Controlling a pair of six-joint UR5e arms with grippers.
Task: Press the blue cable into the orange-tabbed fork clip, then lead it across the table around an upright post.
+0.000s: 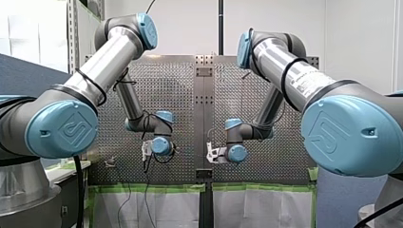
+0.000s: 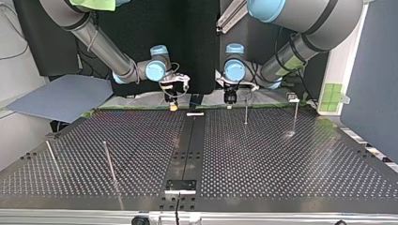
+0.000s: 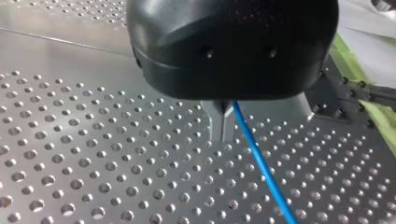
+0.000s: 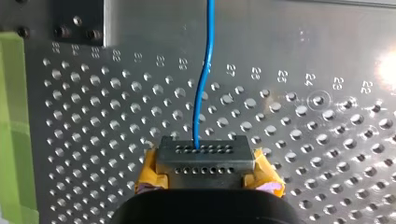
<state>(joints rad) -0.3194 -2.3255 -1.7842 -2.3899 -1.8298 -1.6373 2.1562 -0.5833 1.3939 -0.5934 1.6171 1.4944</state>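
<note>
The blue cable (image 3: 261, 163) comes out from between my left gripper's (image 3: 226, 135) metal fingers (image 3: 223, 122), which are shut on it, and runs off over the perforated table (image 3: 70, 154). My right gripper (image 4: 205, 149), with yellow pads (image 4: 148, 175), is also shut on the blue cable (image 4: 201, 98), which leads away ahead of it. In the top view my right gripper (image 2: 173, 105) and my left gripper (image 2: 230, 97) hang side by side just above the table's far edge. No orange-tabbed clip is clearly visible. A small fixture (image 2: 293, 97) stands at the far right.
Thin upright posts stand on the table: two at the top view's right (image 2: 246, 112) (image 2: 295, 117) and two at its near left (image 2: 109, 161) (image 2: 51, 157). A small white piece (image 2: 195, 114) lies near the centre seam. Green tape (image 4: 11, 130) lines the table's edge.
</note>
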